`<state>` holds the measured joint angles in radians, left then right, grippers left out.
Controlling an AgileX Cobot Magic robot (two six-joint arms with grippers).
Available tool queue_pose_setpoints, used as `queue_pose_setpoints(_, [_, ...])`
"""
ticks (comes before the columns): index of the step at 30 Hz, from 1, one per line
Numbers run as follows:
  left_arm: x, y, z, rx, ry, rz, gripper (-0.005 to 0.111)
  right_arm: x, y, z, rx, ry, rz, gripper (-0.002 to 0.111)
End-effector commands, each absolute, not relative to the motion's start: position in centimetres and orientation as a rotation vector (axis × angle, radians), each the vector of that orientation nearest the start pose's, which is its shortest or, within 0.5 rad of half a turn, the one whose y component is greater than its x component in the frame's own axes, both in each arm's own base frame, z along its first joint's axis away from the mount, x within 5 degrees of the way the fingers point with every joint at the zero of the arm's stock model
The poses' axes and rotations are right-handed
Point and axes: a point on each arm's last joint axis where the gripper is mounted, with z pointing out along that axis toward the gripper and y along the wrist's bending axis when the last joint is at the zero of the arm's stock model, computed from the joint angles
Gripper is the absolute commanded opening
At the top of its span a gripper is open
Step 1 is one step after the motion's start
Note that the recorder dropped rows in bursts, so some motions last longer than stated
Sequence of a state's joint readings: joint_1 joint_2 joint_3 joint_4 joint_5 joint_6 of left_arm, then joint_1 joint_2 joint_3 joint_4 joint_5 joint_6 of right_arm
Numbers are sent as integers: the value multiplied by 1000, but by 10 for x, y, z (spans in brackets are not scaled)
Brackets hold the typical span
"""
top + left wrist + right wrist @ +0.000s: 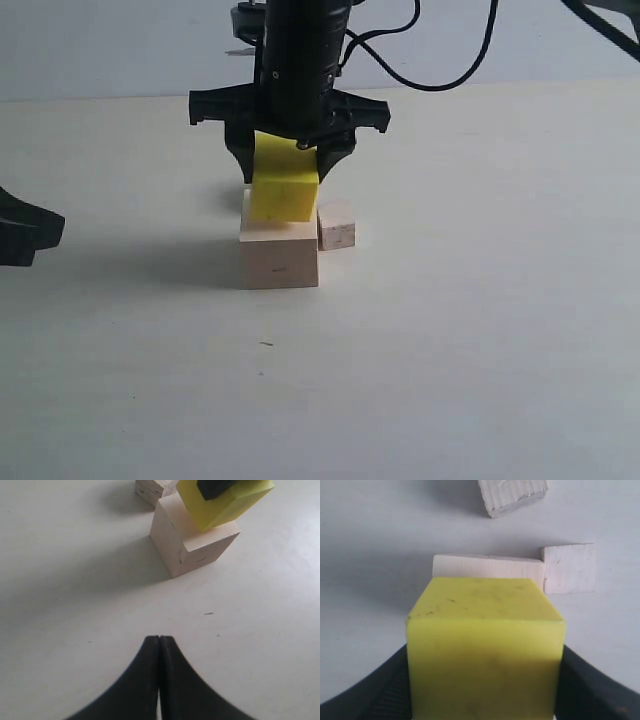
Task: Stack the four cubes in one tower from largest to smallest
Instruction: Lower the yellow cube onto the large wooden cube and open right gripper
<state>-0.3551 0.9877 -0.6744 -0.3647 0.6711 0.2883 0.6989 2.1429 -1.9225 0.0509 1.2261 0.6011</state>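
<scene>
Right gripper (288, 160), clenched on the yellow cube (284, 190), holds it atop the large wooden cube (279, 255); I judge the adjacent small cube (336, 224) and far small cube (512, 495) not yet stacked.

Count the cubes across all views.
4. The yellow cube is held in the right gripper over the large wooden cube; a small wooden cube sits beside that one; a fourth wooden cube lies apart, shown in the right wrist view, hidden from the exterior view.
</scene>
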Motion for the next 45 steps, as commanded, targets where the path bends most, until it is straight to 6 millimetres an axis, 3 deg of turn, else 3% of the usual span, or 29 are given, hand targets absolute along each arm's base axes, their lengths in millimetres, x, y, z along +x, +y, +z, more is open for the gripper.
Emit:
queue_pose_setpoints(1, [166,-83,278,508,2387,-440,0,349,299,232,-125,2998,248,0])
queue_pose_setpoints(18, [166,-83,278,507,2386,-440,0,350,299,230,-129,2997,233,1])
queue_pose_setpoints(33, [166,-83,278,507,2386,-440,0,350,299,230,-146,2994,229,57])
queue_pose_setpoints(45, [166,-83,278,507,2386,-440,0,350,299,230,-141,2998,237,73])
